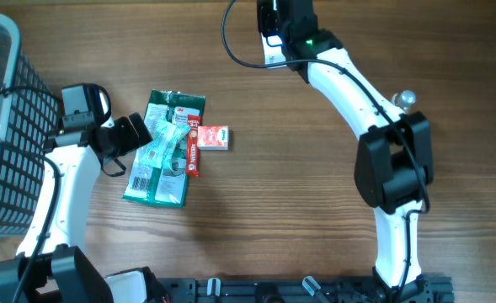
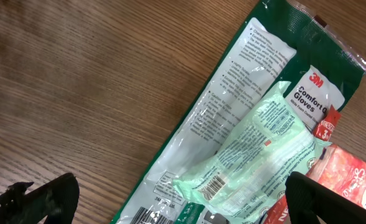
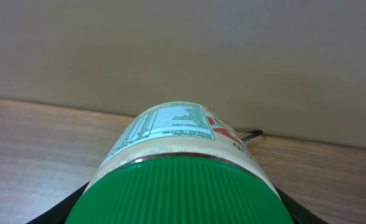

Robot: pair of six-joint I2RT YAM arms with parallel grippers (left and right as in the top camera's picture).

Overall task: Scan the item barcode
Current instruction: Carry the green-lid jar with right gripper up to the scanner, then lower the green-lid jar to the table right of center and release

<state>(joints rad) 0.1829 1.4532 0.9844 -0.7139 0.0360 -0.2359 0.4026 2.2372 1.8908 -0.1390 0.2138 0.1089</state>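
While the left gripper (image 1: 136,135) hangs with its jaws spread wide over the 3M gloves packet (image 2: 232,93), a pale green pouch (image 2: 257,149) lies on top of that packet and a red box (image 1: 214,137) sits at its right side. Well right of the packet, the right gripper (image 1: 280,18) pinches a green-lidded jar (image 3: 170,134), nutrition label facing up.

The left arm (image 1: 66,181) rises from the near bench edge, its wrist bent so the left hand (image 1: 142,135) points right and downward, jaws spread wide, dark fingertips (image 2: 43,196) well apart. The right arm (image 1: 349,84) climbs to a dark elbow, then reaches up-left to the far edge; the right hand (image 3: 183,208) clamps a green-lidded jar (image 3: 170,134).
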